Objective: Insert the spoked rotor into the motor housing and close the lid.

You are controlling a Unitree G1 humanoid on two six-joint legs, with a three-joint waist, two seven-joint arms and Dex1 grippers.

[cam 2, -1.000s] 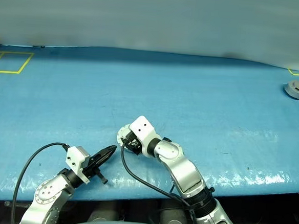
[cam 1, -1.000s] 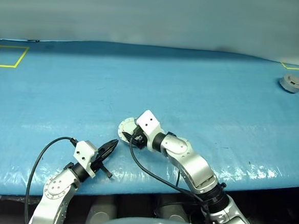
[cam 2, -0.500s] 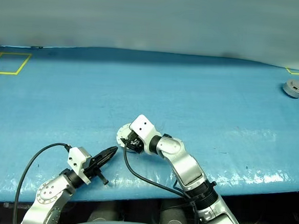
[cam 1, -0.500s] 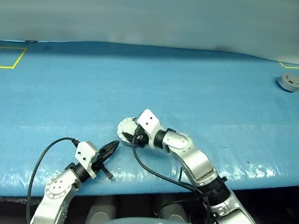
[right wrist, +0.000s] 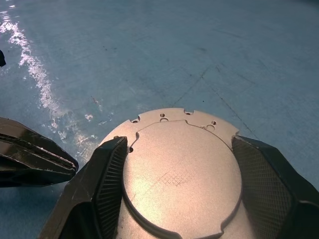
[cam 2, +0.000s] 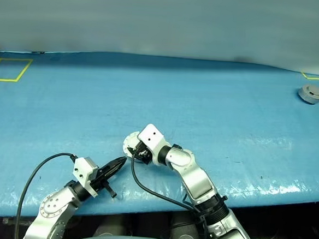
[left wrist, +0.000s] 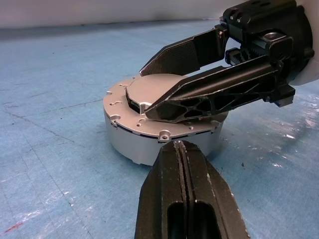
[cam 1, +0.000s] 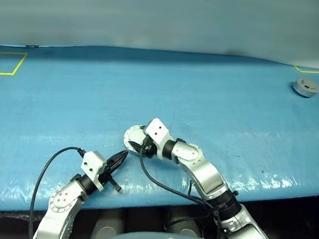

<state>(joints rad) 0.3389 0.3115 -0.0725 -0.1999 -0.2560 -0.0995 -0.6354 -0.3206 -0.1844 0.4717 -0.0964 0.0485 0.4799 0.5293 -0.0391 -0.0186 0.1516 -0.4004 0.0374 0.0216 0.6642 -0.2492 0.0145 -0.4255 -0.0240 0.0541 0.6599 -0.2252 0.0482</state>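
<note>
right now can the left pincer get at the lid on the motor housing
Probably only the near edge. The shut left pincer points at the motor housing, but the right pincer straddles the closed lid, so the top is blocked.

left fingers together, right fingers apart

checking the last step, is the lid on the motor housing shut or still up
Shut. The lid lies flat on top of the motor housing, plain outer face up, with the right end effector fingers straddling it.

Lid matt silver metal; table cover glossy, wrinkled blue plastic.
</note>
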